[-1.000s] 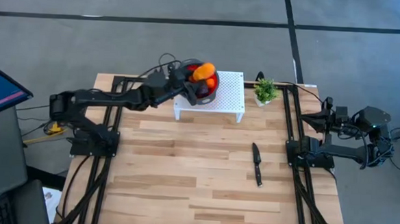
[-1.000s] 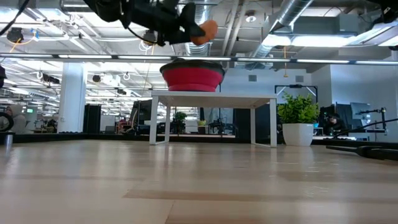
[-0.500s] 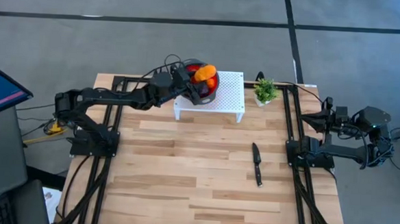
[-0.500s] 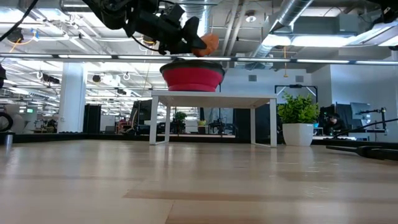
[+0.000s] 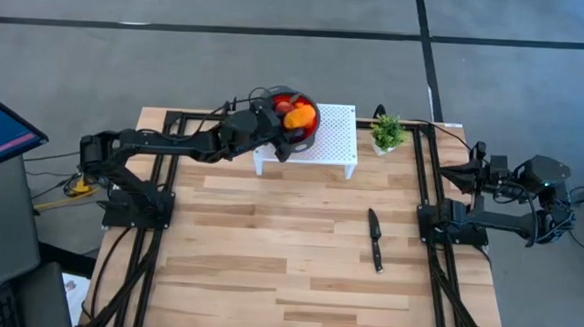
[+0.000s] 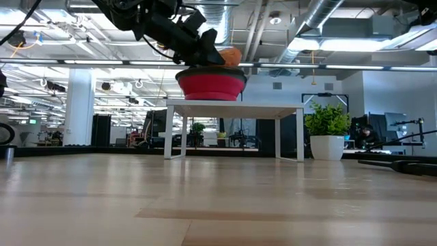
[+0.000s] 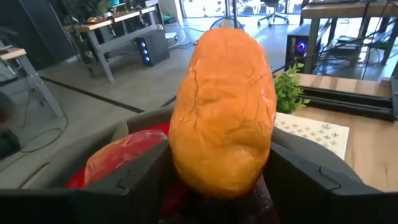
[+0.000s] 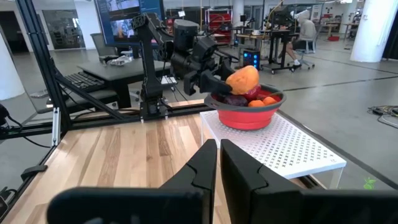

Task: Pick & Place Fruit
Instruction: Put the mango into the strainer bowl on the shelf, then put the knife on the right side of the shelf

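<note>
A red bowl (image 5: 315, 128) stands on a white perforated stand (image 5: 335, 146) at the table's far edge. It holds toy fruit: dark plums (image 8: 234, 99), small oranges (image 8: 268, 99) and a red piece (image 7: 124, 155). My left gripper (image 5: 290, 121) is over the bowl, shut on the larger orange piece (image 7: 224, 112). In the low view that piece (image 6: 229, 55) shows just above the bowl's rim (image 6: 210, 70). My right gripper (image 8: 219, 163) waits shut at the table's right edge (image 5: 469, 171), touching nothing. My left gripper pinches the larger orange piece between its two fingers (image 7: 137, 180), which sit on its two sides near its lower end (image 7: 217, 177). The fingers come slanting down from the table's left. The piece is held aslant, low over the bowl's fruit; I cannot tell whether it touches them.
A black-handled knife (image 5: 375, 238) lies on the wood right of centre. A small green potted plant (image 5: 386, 133) stands right of the white stand. Bare wooden table stretches from the stand to the near edge.
My left gripper has come down toward the red bowl and a little toward the table's near edge, keeping its hold. The larger orange piece has gone with it, from well above the bowl's rim to just above it.
</note>
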Robot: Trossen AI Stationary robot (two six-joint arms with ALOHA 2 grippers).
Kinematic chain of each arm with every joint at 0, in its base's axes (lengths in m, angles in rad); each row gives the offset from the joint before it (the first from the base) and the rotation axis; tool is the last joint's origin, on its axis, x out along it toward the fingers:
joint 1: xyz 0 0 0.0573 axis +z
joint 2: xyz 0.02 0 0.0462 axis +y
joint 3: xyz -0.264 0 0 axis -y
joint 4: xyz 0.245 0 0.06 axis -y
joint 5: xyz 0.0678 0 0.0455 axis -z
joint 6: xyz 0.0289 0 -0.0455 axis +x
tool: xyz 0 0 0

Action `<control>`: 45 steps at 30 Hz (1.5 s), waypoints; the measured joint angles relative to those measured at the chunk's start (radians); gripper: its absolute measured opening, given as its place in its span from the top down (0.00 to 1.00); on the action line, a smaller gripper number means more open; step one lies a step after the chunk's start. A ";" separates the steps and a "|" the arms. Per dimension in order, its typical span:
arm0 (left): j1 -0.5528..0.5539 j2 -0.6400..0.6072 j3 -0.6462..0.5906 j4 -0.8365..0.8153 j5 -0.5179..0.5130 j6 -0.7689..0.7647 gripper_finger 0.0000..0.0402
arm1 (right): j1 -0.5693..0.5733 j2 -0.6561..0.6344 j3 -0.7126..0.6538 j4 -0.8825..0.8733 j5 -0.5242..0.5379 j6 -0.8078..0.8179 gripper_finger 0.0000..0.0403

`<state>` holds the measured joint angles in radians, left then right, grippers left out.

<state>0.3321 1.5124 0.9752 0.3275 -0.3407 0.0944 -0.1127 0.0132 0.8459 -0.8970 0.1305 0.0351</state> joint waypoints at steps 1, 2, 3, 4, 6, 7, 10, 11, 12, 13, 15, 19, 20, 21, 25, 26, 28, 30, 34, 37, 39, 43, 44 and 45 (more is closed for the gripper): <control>0.000 0.000 0.000 -0.001 -0.001 0.010 0.41 | 0.000 0.000 0.000 0.000 0.000 0.000 0.96; 0.000 0.000 0.000 -0.003 -0.001 0.025 0.40 | 0.000 0.000 0.000 0.000 0.000 0.000 0.96; 0.001 0.000 0.000 -0.003 -0.001 0.034 0.40 | 0.000 0.000 0.000 0.000 0.000 0.000 0.96; 0.004 0.000 0.000 -0.003 0.000 0.041 0.40 | 0.000 0.000 0.000 0.000 0.000 0.000 0.96; 0.007 0.001 0.000 -0.003 0.000 0.048 0.39 | 0.000 0.000 0.000 0.000 0.000 0.000 0.96; 0.008 0.001 0.000 -0.003 0.000 0.048 0.38 | 0.000 0.000 0.000 0.000 0.000 0.000 0.96; 0.008 0.001 0.000 -0.003 -0.002 0.048 0.36 | 0.000 0.000 0.000 0.000 0.000 0.000 0.96; 0.008 0.001 0.000 -0.003 -0.003 0.048 0.35 | 0.000 0.000 0.000 0.000 0.000 0.000 0.96; 0.008 0.001 0.000 -0.003 -0.004 0.048 0.33 | 0.000 0.000 0.000 0.000 0.000 0.000 0.96; 0.008 0.002 0.000 -0.003 -0.004 0.048 0.32 | 0.000 0.000 0.000 0.000 0.000 0.000 0.96; 0.008 0.002 0.000 -0.003 -0.004 0.061 0.30 | 0.000 0.000 0.000 0.000 0.000 0.000 0.96; 0.008 -0.011 0.000 -0.005 -0.009 0.088 0.25 | 0.000 0.000 0.000 0.000 0.000 0.000 0.96; 0.008 -0.021 -0.001 -0.007 -0.010 0.088 0.24 | 0.000 0.000 0.000 0.000 0.000 0.000 0.96; 0.008 -0.031 -0.001 -0.003 -0.010 0.088 0.23 | 0.000 0.000 0.000 0.000 0.000 0.000 0.96; 0.002 -0.087 -0.001 -0.006 -0.010 0.085 0.21 | 0.000 0.000 0.000 0.000 0.000 0.000 0.96; -0.003 -0.107 -0.001 -0.004 -0.010 0.085 0.21 | 0.000 0.000 0.000 0.000 0.000 0.000 0.96; -0.018 -0.149 -0.001 0.004 -0.010 0.081 0.21 | 0.000 0.000 0.000 0.000 0.000 0.000 0.96; -0.038 -0.193 -0.001 0.002 -0.010 0.064 0.21 | 0.000 0.000 0.000 0.000 0.000 0.000 0.96; -0.092 -0.276 -0.001 -0.007 -0.001 0.014 0.21 | 0.000 0.000 0.000 0.000 0.000 0.000 0.96; -0.144 -0.331 -0.001 -0.045 0.088 0.004 0.21 | 0.000 0.000 0.000 0.000 0.000 0.000 0.96; -0.197 -0.354 -0.001 -0.075 0.128 -0.001 0.23 | 0.000 0.000 0.000 0.000 0.000 0.000 0.96; -0.314 -0.397 -0.060 -0.094 0.133 0.034 0.33 | 0.000 0.000 0.000 0.000 0.000 0.000 0.96; -0.340 -0.413 -0.083 -0.102 0.136 0.044 0.37 | 0.000 0.000 0.000 0.000 0.000 0.000 0.96; -0.362 -0.431 -0.107 -0.107 0.137 0.050 0.41 | 0.000 0.000 0.000 0.000 0.000 0.000 0.96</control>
<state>-0.0297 1.0809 0.8678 0.2205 -0.2033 0.1443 -0.1127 0.0135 0.8459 -0.8970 0.1306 0.0351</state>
